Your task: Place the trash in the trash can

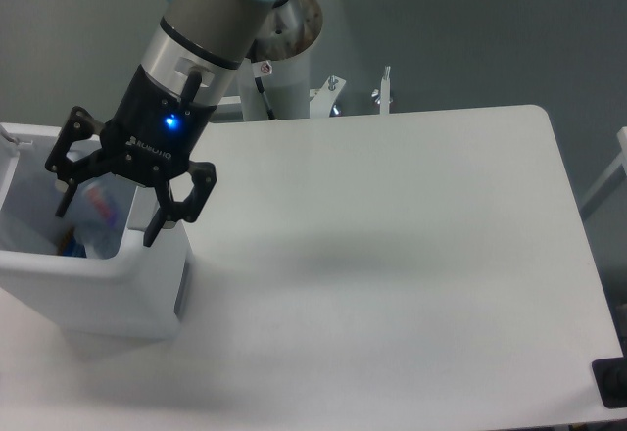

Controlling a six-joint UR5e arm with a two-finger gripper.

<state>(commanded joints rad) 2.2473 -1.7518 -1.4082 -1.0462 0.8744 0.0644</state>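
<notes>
1. End effector (pixel 108 208) sits at left of frame, right above the trash can (pixel 108 289); fingers spread apart, nothing gripped.
2. Blue LED lit on its black body.
3. Bottle (pixel 96 214) lies inside the can, blurry, between the fingers.
4. Can stands on the white bench (pixel 392 255), lower left of frame.
5. Wrapper: can't make it out.

The arm is reaching down from the top of the view toward the lower left, its wrist tilting that way and a blue light glowing on the black body above the fingers. The gripper (pixel 108 217) is hanging with both fingers (pixel 168 217) spread wide, nothing between them
</notes>
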